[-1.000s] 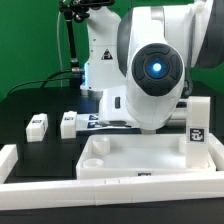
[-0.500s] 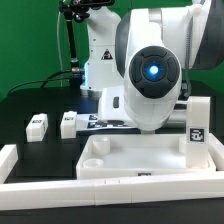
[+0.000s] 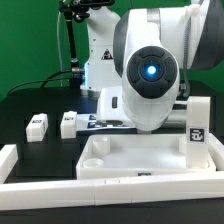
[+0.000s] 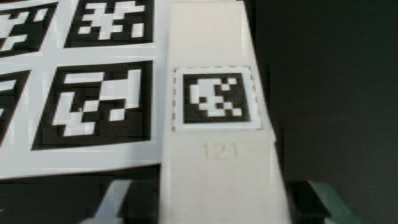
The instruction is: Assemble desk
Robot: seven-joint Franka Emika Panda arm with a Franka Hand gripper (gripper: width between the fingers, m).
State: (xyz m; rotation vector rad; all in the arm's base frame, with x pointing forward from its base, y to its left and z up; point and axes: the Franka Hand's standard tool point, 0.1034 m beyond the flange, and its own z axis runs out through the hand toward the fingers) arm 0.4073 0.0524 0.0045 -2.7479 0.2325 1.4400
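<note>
The white desk tabletop (image 3: 120,166) lies rim up at the front. One white tagged leg (image 3: 197,126) stands upright at its corner on the exterior view's right. Two more tagged legs (image 3: 37,125) (image 3: 69,123) lie on the black table on the exterior view's left. In the wrist view a fourth white leg (image 4: 217,100) with a tag lies lengthwise between my fingers. My gripper (image 4: 217,208) straddles it, jaws closed on the leg. The arm's body hides the gripper in the exterior view.
The marker board (image 4: 71,80) lies right beside the leg under the gripper; it also shows behind the tabletop in the exterior view (image 3: 92,121). Long low white border bars (image 3: 60,186) run along the front and the exterior view's left.
The arm's wrist has shifted slightly toward the exterior view's left. The tabletop and the legs have not moved.
</note>
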